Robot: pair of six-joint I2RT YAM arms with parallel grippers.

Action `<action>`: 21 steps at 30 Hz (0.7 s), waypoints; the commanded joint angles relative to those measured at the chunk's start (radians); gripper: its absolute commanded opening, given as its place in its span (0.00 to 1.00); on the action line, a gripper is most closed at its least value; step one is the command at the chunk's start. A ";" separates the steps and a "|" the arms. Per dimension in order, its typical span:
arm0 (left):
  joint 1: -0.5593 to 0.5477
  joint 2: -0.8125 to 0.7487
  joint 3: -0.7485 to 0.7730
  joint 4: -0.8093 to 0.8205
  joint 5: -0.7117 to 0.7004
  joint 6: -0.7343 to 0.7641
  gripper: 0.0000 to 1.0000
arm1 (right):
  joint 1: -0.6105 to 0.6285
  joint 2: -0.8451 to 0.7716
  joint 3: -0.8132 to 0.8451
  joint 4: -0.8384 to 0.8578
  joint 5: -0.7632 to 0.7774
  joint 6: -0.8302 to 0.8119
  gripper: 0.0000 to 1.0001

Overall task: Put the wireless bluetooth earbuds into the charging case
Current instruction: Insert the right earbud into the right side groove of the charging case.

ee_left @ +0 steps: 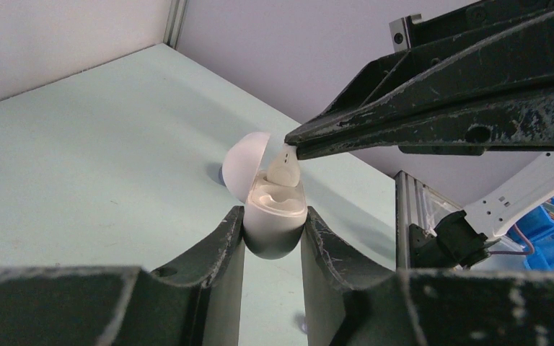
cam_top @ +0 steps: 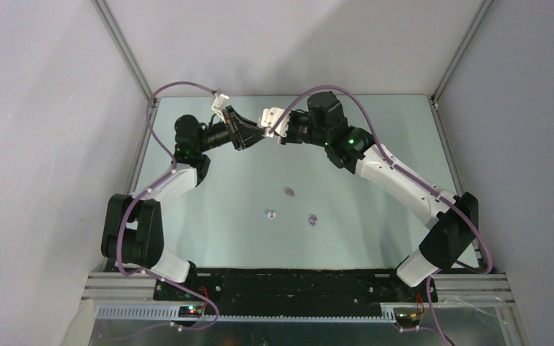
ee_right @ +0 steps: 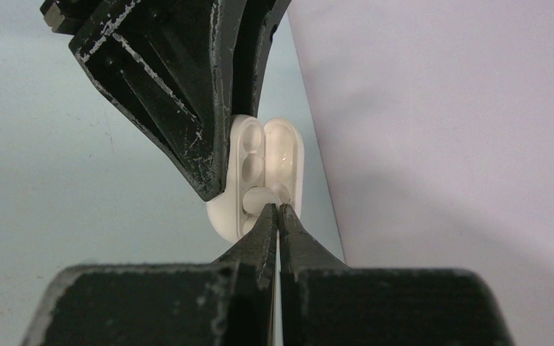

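While the white case (ee_left: 274,223) gapes, a white earbud (ee_left: 283,168) pokes out.

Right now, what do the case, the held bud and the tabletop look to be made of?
The case looks like hard white plastic, satin: a soft sheen runs along its rounded shell. The bud is likely the same smooth white plastic, faintly glossy; too small to say more. The tabletop is pale green and matte, with diffuse shadows; perhaps a mat or painted board.

Charging case (ee_left: 278,209) sides hidden, loose earbuds (cam_top: 289,192) tiny (seemingly three)
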 commanded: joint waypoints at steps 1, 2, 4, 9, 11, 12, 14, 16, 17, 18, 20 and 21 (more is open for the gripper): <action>0.006 -0.012 0.044 0.058 -0.018 -0.030 0.00 | 0.010 -0.011 -0.007 0.057 0.016 0.003 0.00; 0.005 -0.015 0.044 0.058 -0.017 -0.031 0.00 | 0.012 -0.011 -0.008 0.057 0.016 0.003 0.00; 0.007 -0.019 0.042 0.059 -0.018 -0.034 0.00 | 0.013 -0.011 -0.010 0.056 0.020 0.006 0.00; 0.008 -0.023 0.036 0.059 -0.034 -0.038 0.00 | 0.017 -0.017 -0.012 0.061 0.030 0.041 0.00; 0.009 -0.022 0.036 0.059 -0.037 -0.038 0.00 | 0.021 -0.017 -0.011 0.065 0.033 0.069 0.00; 0.009 -0.023 0.036 0.059 -0.037 -0.037 0.00 | 0.023 -0.017 -0.009 0.063 0.033 0.079 0.00; 0.008 -0.023 0.036 0.059 -0.037 -0.035 0.00 | 0.024 -0.012 -0.001 0.047 0.031 0.112 0.00; 0.009 -0.024 0.035 0.059 -0.038 -0.034 0.00 | 0.025 -0.008 0.009 0.017 0.027 0.132 0.00; 0.009 -0.025 0.034 0.060 -0.038 -0.035 0.00 | 0.025 -0.008 0.008 0.011 0.026 0.140 0.00; 0.008 -0.025 0.033 0.060 -0.037 -0.035 0.00 | 0.026 -0.010 0.006 0.007 0.027 0.142 0.00; 0.009 -0.026 0.032 0.063 -0.038 -0.034 0.00 | 0.024 -0.012 0.000 0.008 0.026 0.142 0.00; 0.009 -0.027 0.031 0.064 -0.039 -0.033 0.00 | 0.024 -0.012 -0.001 0.006 0.025 0.138 0.00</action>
